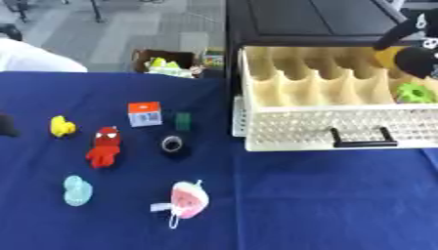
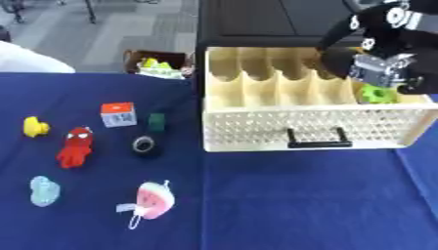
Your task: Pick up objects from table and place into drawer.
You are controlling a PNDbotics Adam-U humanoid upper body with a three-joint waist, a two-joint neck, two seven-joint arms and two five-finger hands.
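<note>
The cream perforated plastic drawer (image 2: 308,128), pulled open from a black cabinet (image 2: 256,22), sits on the blue tablecloth (image 2: 282,205), and the robot's black right hand (image 2: 381,68) hangs over its right-hand compartments; the fingers are curled. A bright green lumpy object (image 2: 375,93) lies inside the drawer just below that hand. Well left of the drawer lie a red spider-masked figure (image 2: 75,146), a small yellow toy (image 2: 35,126), an orange-and-white box (image 2: 118,114), a dark green block (image 2: 157,122), a black tape roll (image 2: 143,145), a pale blue flat piece (image 2: 43,190) and a watermelon-slice pouch (image 2: 154,206).
</note>
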